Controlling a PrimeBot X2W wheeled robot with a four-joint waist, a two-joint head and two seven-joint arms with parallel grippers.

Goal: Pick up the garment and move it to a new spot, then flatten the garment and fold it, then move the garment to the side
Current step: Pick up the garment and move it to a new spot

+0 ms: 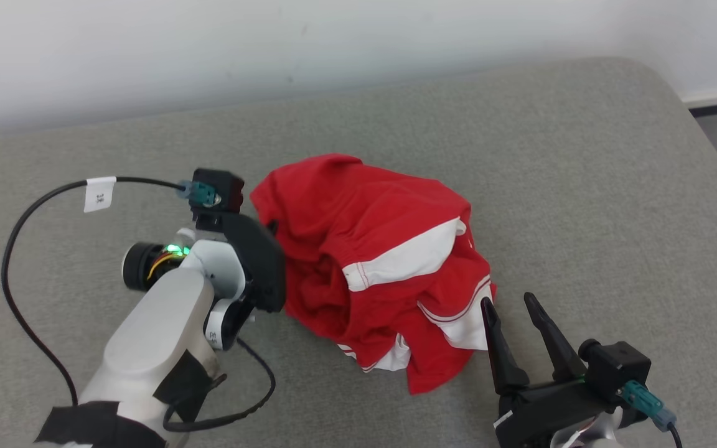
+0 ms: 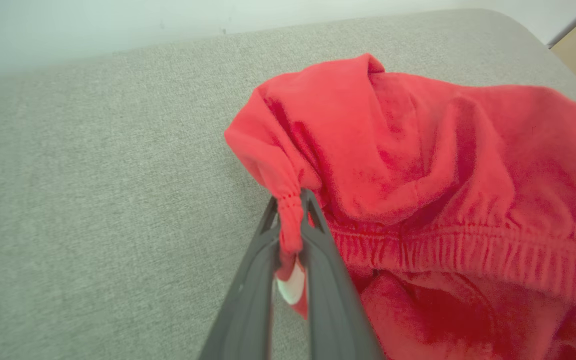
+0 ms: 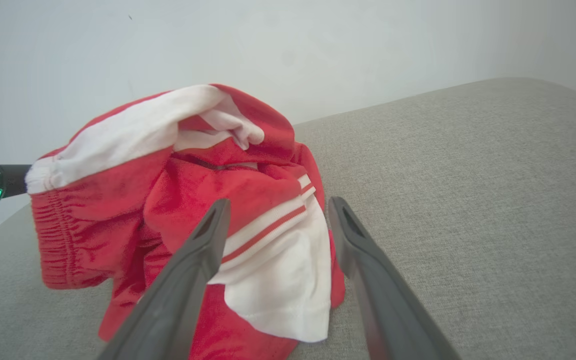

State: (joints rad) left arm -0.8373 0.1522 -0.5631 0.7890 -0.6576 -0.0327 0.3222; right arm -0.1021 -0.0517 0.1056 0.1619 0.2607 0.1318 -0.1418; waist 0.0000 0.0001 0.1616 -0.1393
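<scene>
The garment (image 1: 371, 261) is a crumpled pair of red shorts with white panels and stripes, lying in a heap mid-surface on the grey fabric top (image 1: 520, 155). My left gripper (image 2: 292, 204) is shut on a bunched red fold at the garment's (image 2: 418, 165) left edge by the elastic waistband; in the head view its dark wrist housing (image 1: 259, 261) presses against the cloth and hides the fingers. My right gripper (image 1: 509, 303) stands open at the garment's lower right corner. In the right wrist view its fingertips (image 3: 275, 207) straddle the white panel of the garment (image 3: 278, 280) without clamping it.
The grey padded surface runs to a pale wall (image 1: 271, 50) at the back and a rounded right edge (image 1: 707, 143), with dark floor beyond. A black cable (image 1: 16, 249) loops from my left wrist over the surface at the left.
</scene>
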